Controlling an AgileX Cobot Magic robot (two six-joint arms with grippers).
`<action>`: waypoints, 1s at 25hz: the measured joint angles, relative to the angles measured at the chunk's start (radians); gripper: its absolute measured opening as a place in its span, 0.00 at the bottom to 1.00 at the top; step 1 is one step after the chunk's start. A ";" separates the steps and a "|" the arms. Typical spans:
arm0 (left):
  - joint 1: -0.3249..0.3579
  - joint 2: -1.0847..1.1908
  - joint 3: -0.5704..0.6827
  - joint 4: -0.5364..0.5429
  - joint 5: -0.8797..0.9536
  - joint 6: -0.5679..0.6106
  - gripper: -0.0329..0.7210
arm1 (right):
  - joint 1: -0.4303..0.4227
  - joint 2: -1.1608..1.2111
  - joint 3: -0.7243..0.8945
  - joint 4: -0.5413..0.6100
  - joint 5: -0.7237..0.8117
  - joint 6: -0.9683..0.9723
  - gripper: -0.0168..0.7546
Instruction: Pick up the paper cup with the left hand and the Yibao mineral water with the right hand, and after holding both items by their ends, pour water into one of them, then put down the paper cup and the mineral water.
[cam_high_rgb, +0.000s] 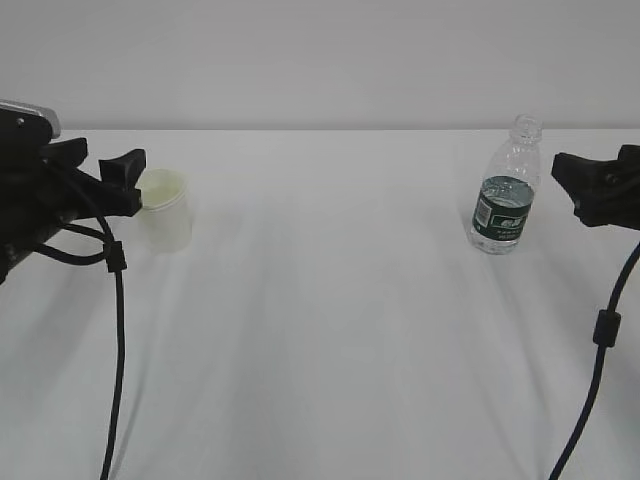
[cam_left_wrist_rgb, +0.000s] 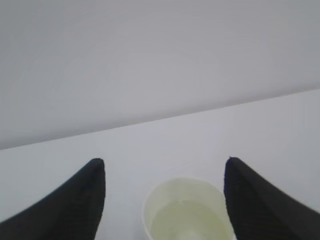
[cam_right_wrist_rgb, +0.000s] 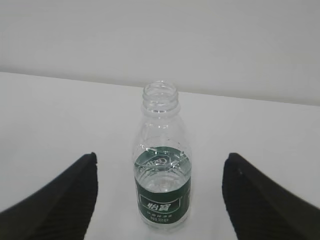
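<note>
The paper cup (cam_high_rgb: 167, 210) stands upright on the white table at the left, with pale liquid in its bottom (cam_left_wrist_rgb: 187, 217). My left gripper (cam_high_rgb: 110, 152) is open at rim height; the cup shows low between its two black fingers (cam_left_wrist_rgb: 162, 160), closer to the right one, with no contact visible. The Yibao mineral water (cam_high_rgb: 505, 200) stands upright and capless at the right, filled to about the top of its green label (cam_right_wrist_rgb: 162, 192). My right gripper (cam_high_rgb: 592, 155) hangs open just right of the bottle, which sits centred in the gap ahead of the fingertips (cam_right_wrist_rgb: 160, 157), apart from both.
The white table (cam_high_rgb: 330, 330) stretches between cup and bottle, with a plain grey wall behind it. Black cables (cam_high_rgb: 118, 330) hang from both arms over the table's front corners.
</note>
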 joint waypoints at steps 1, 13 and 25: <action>0.000 -0.013 0.000 -0.007 0.002 0.000 0.75 | 0.000 0.000 -0.002 0.002 -0.001 0.000 0.79; 0.000 -0.138 0.000 -0.051 0.089 0.059 0.74 | 0.000 -0.013 -0.045 0.004 0.018 0.000 0.79; 0.000 -0.239 0.002 -0.079 0.170 0.105 0.74 | 0.000 -0.128 -0.052 0.012 0.128 0.000 0.79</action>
